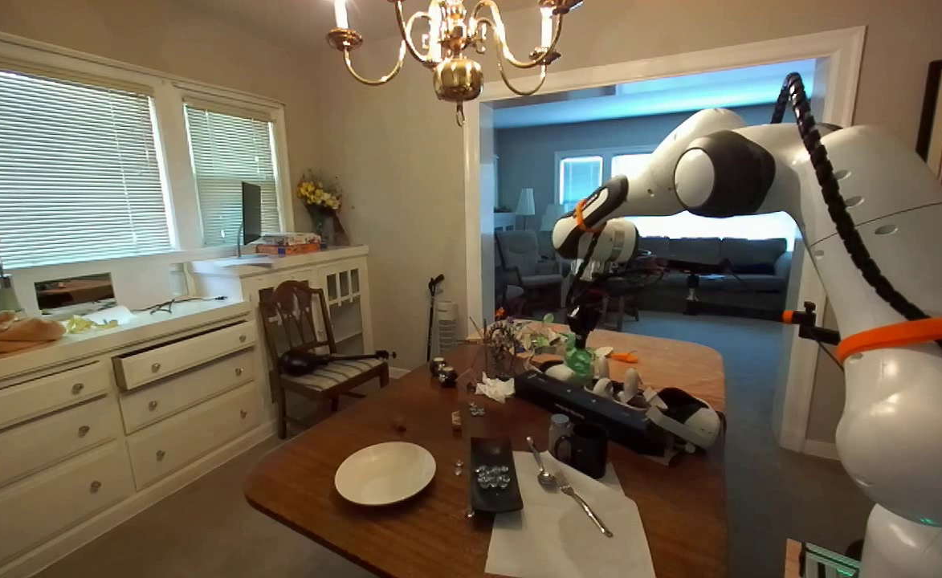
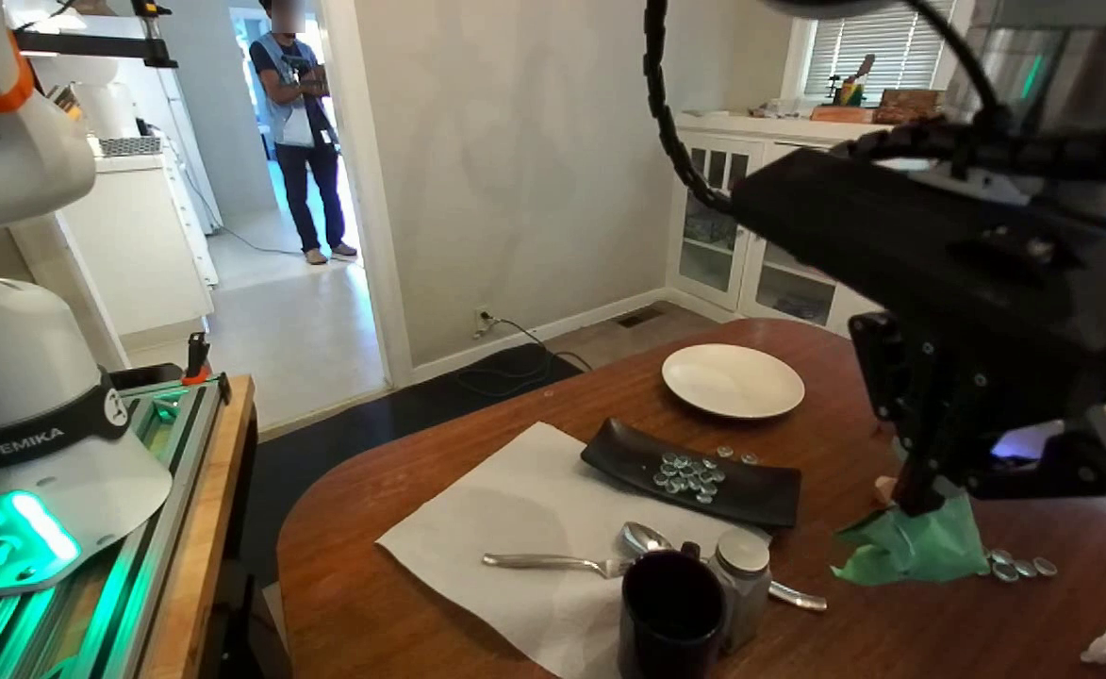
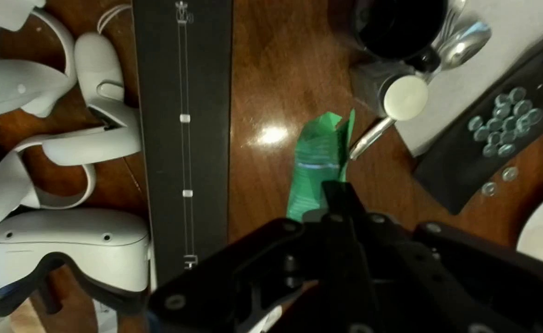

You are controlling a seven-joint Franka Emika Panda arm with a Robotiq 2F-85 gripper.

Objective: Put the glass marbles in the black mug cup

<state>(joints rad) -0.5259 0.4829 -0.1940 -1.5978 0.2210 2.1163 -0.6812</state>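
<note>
Apparently clamped on a green wrapper point(image 3: 315, 150), the fingers point(image 3: 335, 196) risked toppling the jar point(image 2: 744, 585) beside the black mug point(image 2: 671, 618) if swung low; glass marbles point(image 2: 687, 474) lay on black tray point(image 2: 762, 495) and bench point(image 2: 364, 613)

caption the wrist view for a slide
Hand holds a green wrapper, mug nearby, marbles on and beside the tray.
</note>
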